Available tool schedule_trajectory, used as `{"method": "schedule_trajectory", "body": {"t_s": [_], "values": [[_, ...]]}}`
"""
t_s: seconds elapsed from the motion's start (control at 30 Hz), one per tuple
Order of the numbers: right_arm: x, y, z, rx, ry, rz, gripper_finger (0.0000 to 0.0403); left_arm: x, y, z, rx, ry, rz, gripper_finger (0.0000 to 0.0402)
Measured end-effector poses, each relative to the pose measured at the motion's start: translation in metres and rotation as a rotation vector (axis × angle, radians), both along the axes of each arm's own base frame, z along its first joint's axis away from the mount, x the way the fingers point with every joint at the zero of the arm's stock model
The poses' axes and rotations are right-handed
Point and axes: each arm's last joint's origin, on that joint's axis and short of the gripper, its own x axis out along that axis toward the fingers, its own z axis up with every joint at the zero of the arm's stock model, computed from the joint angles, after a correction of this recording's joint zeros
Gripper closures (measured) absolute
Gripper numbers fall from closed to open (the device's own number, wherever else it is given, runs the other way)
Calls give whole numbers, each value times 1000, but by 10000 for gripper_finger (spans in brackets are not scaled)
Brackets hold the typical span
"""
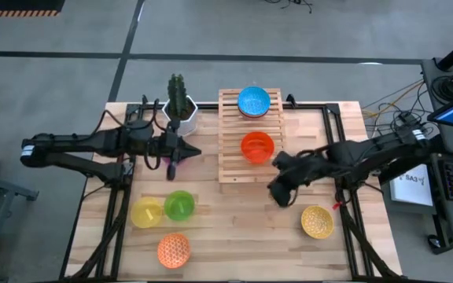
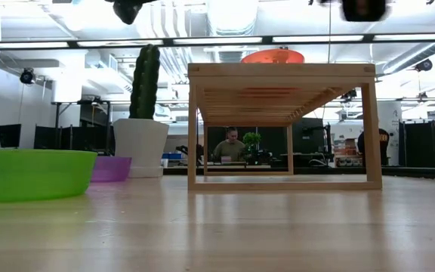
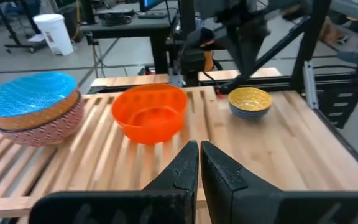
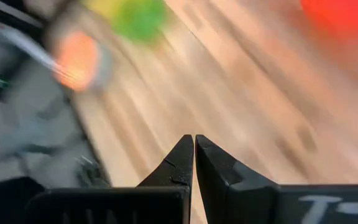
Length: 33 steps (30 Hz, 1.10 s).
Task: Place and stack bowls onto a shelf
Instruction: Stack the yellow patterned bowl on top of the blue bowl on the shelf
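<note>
The slatted wooden shelf (image 1: 234,169) stands at the table's far middle. On it sit a red-orange bowl (image 1: 257,147) and, at its far end, a stack of bowls topped by a blue one (image 1: 254,102). A yellow bowl (image 1: 146,212), a green bowl (image 1: 179,204) and an orange lattice bowl (image 1: 173,250) rest on the table at the near left. A yellow patterned bowl (image 1: 317,221) rests at the near right. A purple bowl (image 2: 110,168) sits beside the cactus pot. My left gripper (image 1: 192,151) hangs shut, left of the shelf. My right gripper (image 1: 277,189) hangs shut by the shelf's near right corner.
A white pot with a cactus (image 1: 179,106) stands at the far left of the shelf. Black frame rails (image 1: 344,157) run along the table's sides. Bare tabletop lies between the near-left bowls and the yellow patterned bowl.
</note>
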Motion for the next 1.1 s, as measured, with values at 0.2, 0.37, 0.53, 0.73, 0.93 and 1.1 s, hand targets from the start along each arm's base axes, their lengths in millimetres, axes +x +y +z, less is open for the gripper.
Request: {"method": "schedule_trajectory", "body": {"t_s": [0.2,0.37,0.53,0.73,0.93,1.1], "values": [[-7,36,-25,114,472,-103,394,2,-9,-3,-15,22,-39,402],[-11,70,-49,191,635,-143,394,7,-13,-7,-18,43,-56,402],[-16,90,-67,163,700,-233,394,14,-14,-15,-26,68,-56,402],[-16,95,-79,169,740,-292,375,21,-14,-20,-23,72,-47,402],[-12,97,-92,135,777,-312,306,20,-14,-18,1,49,-54,402],[-6,101,-109,95,821,-331,262,19,-14,-16,22,38,-59,402]]}}
